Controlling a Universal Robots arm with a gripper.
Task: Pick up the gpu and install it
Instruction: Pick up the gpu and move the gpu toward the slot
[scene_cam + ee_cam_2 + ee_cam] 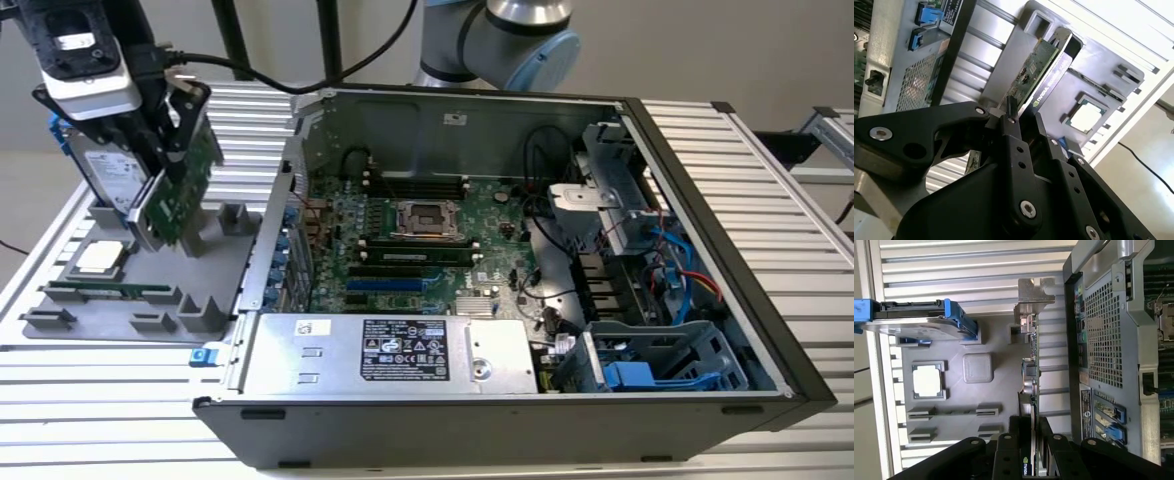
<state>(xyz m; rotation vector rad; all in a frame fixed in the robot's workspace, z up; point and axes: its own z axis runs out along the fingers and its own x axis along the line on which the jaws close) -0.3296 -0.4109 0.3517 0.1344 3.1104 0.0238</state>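
The black fingers [1011, 142] are closed on the flat green gpu [1038, 67]. Its black cooler carries white lettering, and it is tilted over the gray moulded tray [80, 312] at the counter's [107, 400] edge.

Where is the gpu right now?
The gpu is at the exterior view's left, gripped in the hand over the grey tray, right beside the upright hard drive and outside the open computer case.

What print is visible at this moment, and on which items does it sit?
power supply label: dense print and symbols, too small to read.
gpu, held in the hand: white brand lettering along its black edge, left unquoted.
rear case sticker: too blurred to read.
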